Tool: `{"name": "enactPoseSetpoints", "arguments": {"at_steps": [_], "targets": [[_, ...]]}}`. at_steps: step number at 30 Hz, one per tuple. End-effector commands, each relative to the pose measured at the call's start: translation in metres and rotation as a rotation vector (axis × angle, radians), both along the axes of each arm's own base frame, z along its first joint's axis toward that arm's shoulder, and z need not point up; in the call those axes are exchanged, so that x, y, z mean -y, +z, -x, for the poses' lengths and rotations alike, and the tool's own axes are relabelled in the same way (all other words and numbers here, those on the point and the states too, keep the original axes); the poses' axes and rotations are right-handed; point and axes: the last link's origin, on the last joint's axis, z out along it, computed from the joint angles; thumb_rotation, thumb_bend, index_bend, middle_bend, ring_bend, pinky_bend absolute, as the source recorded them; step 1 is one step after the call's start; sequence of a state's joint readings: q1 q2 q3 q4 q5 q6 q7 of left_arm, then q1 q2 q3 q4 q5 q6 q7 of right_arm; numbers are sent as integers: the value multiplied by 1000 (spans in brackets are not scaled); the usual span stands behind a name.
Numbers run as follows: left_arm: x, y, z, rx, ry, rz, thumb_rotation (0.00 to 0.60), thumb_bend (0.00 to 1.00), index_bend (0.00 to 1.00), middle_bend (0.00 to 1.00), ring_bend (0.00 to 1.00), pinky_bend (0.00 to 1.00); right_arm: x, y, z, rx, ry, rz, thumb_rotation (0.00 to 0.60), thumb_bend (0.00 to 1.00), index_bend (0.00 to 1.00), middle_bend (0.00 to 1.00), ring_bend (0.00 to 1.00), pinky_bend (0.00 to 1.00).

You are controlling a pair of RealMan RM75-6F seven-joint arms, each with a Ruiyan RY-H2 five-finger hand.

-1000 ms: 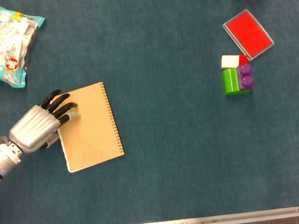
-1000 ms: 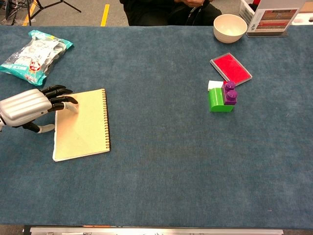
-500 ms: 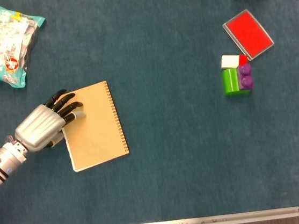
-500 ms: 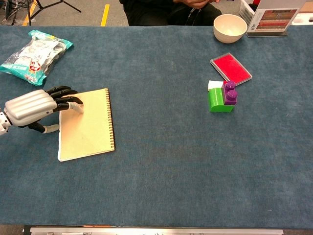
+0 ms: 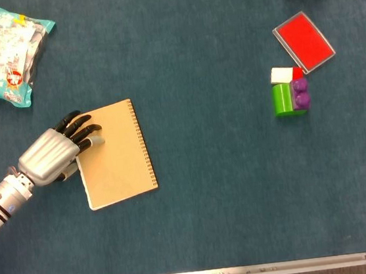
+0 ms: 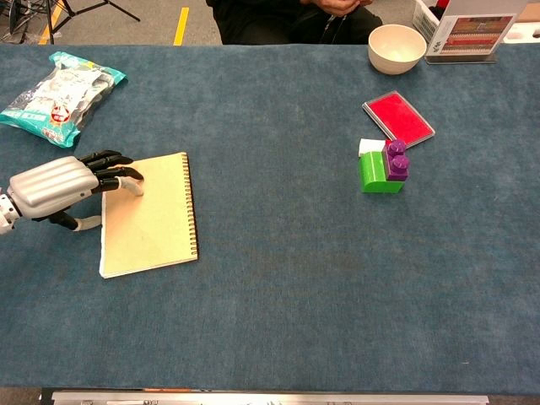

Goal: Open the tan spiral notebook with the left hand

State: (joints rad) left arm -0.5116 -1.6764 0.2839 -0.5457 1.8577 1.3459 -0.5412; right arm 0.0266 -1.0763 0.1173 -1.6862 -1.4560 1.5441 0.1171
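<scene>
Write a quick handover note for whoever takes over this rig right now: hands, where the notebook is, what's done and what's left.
Left hand: at the notebook's left edge, fingertips resting on the cover near its upper left corner; not gripping it as far as the views show.
Right hand: not in view.
Tan spiral notebook: lying flat and closed on the blue table, spiral binding along its right side.
Done: the hand has reached the free edge of the cover.
Left: get fingers under the cover at the left edge and swing it over to the right.

Left hand (image 5: 49,155) pushed notebook (image 5: 113,154) slightly rightward.
</scene>
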Motion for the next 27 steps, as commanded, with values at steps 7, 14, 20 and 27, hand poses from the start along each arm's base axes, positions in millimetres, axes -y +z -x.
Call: {"name": "enactPoseSetpoints", "arguments": {"at_steps": [7,14,20,27], "targets": [[-2,-6,-9,52,24,24,600,289,215,134,40,0,-1,2,0,2,3,9,600,532,382,369,277,367],[-3,-12,-13,103,78,48,600,290,216,134,40,0,-1,3,0,4,4,15,600,533,382,369,277,368],[-1,-17,-21,187,153,93,600,290,231,134,33,0,-1,3,0,7,9,17,600,533,382,369,277,367],[-2,-17,-41,251,127,130,600,291,247,134,32,0,1,3,0,6,13,21,600,533,382,369,277,367]]}}
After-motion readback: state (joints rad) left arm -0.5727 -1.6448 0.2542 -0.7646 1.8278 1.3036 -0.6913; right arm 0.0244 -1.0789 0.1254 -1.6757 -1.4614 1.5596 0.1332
